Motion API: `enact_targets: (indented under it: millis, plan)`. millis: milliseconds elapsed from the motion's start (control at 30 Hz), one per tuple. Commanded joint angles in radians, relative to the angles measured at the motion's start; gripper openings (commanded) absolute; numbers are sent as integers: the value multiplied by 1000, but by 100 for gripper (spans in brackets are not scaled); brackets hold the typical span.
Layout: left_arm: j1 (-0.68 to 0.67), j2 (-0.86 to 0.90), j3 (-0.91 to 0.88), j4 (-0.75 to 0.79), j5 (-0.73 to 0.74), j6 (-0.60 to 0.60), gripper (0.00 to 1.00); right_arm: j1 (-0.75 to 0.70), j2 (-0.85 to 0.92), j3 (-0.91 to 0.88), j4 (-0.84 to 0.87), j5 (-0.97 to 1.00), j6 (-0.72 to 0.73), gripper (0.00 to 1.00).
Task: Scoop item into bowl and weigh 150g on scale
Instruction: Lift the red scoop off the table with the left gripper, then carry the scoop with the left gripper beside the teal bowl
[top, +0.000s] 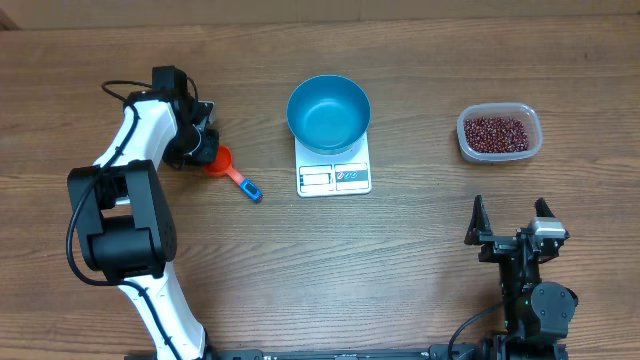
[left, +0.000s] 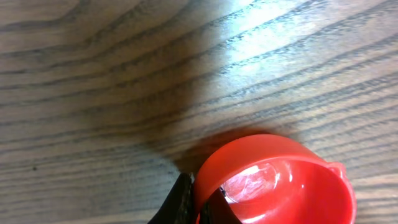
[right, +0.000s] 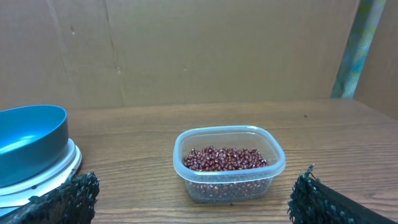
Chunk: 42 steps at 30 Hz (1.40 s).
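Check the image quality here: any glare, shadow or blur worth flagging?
Left wrist: bright glare streaks the tabletop, a dark shadow lies beside the red scoop, which looks soft. Right wrist: the bean tub is sharp, the near fingers blurred. Overhead: even light, no glare.

The bowl (top: 328, 112) sits on the scale (top: 334, 177) in the middle of the counter (top: 400, 270); the scoop (top: 233, 171) lies just left of the scale, its cup in the left hand (top: 208, 153). The tub (top: 535, 135) stands far right with the beans (top: 495, 132) in it; the right hand (top: 510, 226) is in front of it, well apart.
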Motion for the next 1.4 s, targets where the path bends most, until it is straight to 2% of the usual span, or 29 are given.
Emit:
enact_targets:
  millis: [0,333,500,667,900,1100,1200,1367]
  plan:
    - [0,8,117,-43,50,-10,4,6,-10,-10,5,6,-1,100]
    - [0,8,478,-347,179,-13,4,6,-10,-10,5,6,-1,100]
    - [-3,8,621,-507,178,-141,4,6,-10,-10,5,6,-1,100]
    - [-13,8,712,-663,179,-203,4,6,-10,-10,5,6,-1,100]
    - [-27,8,712,-695,241,-457,4,6,-10,-10,5,6,-1,100]
    - [-34,8,712,-721,273,-562,4,6,-10,-10,5,6,-1,100]
    - [-40,8,712,-732,240,-577,4,6,-10,-10,5,6,-1,100]
    - [-47,8,712,-694,229,-677,4,6,-10,-10,5,6,-1,100]
